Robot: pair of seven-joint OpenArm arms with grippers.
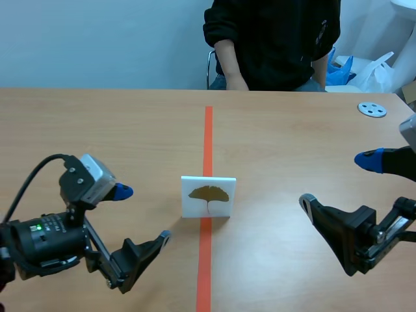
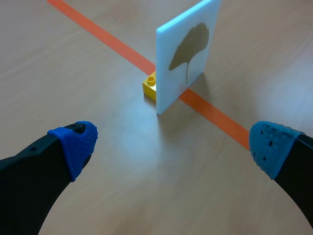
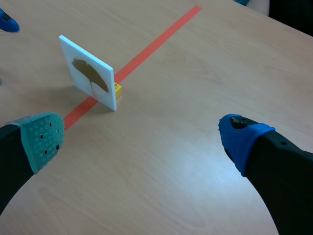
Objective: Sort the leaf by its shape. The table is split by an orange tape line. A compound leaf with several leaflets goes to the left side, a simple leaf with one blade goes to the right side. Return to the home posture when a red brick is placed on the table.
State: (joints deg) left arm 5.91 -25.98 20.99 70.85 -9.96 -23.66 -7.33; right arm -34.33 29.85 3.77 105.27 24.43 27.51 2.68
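Note:
A white card (image 1: 208,195) stands upright on the orange tape line (image 1: 207,136), showing a single fan-shaped brown leaf (image 1: 208,193). In the left wrist view the card (image 2: 187,54) rests against a small yellow brick (image 2: 150,85) behind it. The right wrist view shows the card (image 3: 88,73) and the yellow brick (image 3: 118,89) too. My left gripper (image 1: 143,214) is open, low at the near left, apart from the card. My right gripper (image 1: 337,180) is open at the near right, also apart from it.
A person in a black top (image 1: 273,39) sits across the table. A small round white disc (image 1: 372,109) lies at the far right. Blue and white bags (image 1: 364,68) sit behind the table's far right edge.

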